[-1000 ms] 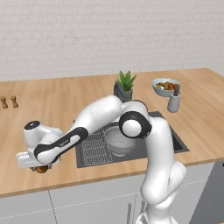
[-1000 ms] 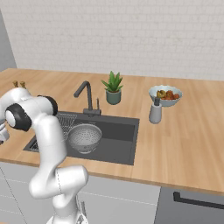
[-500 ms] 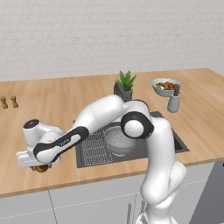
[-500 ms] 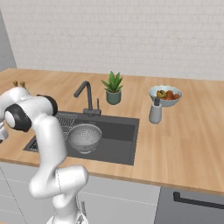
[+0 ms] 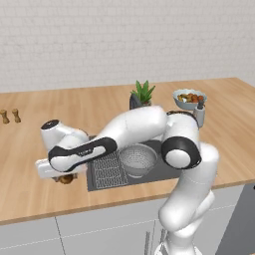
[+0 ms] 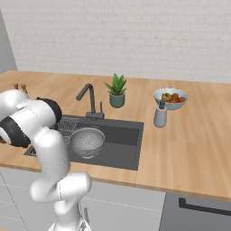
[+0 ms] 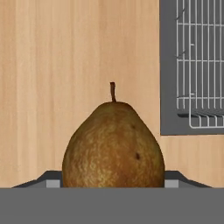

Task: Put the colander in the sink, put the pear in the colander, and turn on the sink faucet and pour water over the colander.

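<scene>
Where wooden counter (image 5: 30, 189) meets sink (image 7: 168, 65) | pear (image 7: 113, 146) | white brick wall (image 6: 135, 36)

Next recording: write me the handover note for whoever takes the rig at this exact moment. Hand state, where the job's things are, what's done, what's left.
Hand: low over the counter left of the sink, holding the pear. The pear sits between the two tips in the hand view; they are closed on it.
Pear: held above the wooden counter, just left of the sink's wire rack.
Colander: upright in the sink, holding nothing.
Faucet: behind the sink, no water seen running.
Done: colander in the sink.
Left: put the pear in the colander, turn on the faucet and run water over the colander.
</scene>
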Tool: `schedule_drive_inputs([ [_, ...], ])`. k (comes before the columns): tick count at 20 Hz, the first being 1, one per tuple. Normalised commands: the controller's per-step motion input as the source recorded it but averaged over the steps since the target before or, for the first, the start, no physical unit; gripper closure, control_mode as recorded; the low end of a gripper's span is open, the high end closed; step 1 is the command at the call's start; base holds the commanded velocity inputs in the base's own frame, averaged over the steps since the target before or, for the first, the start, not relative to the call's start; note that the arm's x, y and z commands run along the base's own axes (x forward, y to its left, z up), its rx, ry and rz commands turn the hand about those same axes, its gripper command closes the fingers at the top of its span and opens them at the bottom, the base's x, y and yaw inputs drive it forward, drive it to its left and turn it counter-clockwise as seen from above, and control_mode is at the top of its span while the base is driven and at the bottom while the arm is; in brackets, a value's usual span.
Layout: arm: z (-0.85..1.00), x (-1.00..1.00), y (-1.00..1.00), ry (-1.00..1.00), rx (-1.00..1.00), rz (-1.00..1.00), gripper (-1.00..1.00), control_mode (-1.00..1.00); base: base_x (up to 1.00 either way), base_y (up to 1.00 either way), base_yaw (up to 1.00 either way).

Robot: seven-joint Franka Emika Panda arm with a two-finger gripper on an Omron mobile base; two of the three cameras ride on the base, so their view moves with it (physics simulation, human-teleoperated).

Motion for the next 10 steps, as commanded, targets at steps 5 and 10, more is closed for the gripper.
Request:
schedule_drive_inputs([
  [5, 0.28, 0.01, -1.0, 0.06, 0.0, 0.0, 1.0, -1.0, 0.0, 0.0, 0.0],
  [10, 0.15, 0.08, -1.0, 0.03, 0.0, 0.01, 1.0, -1.0, 0.0, 0.0, 0.0],
])
